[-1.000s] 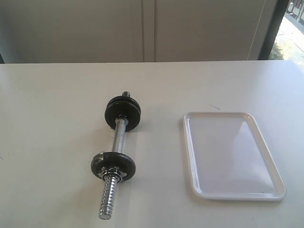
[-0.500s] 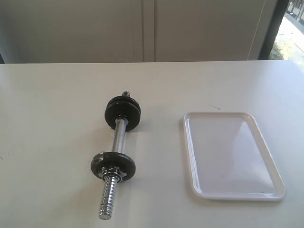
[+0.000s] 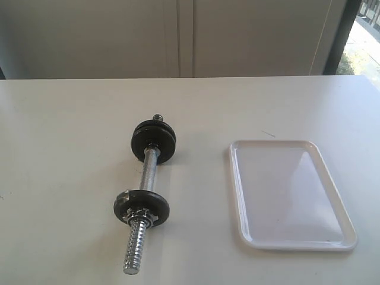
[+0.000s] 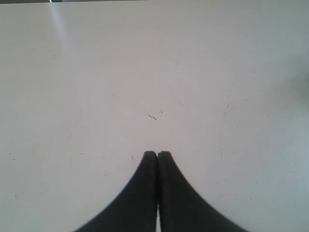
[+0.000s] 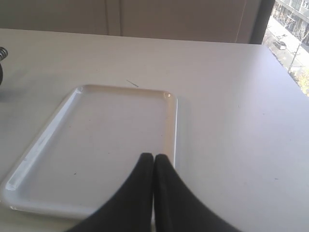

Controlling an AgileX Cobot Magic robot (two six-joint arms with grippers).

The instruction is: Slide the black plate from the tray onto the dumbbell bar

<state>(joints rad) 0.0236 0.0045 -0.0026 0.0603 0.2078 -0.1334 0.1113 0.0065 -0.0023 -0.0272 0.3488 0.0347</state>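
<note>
Dumbbell bar (image 3: 148, 169) is laid centre-left on worktop (image 3: 71, 148), white tray (image 3: 285, 190) lower right. Left gripper (image 4: 157, 153) and right gripper (image 5: 153, 155) jaws are pressed together.

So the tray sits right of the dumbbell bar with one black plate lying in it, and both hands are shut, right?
Not quite: the tray holds no plate, as the exterior view shows. The rest stands: it sits right of the dumbbell bar, and the left hand and right hand are shut.
</note>
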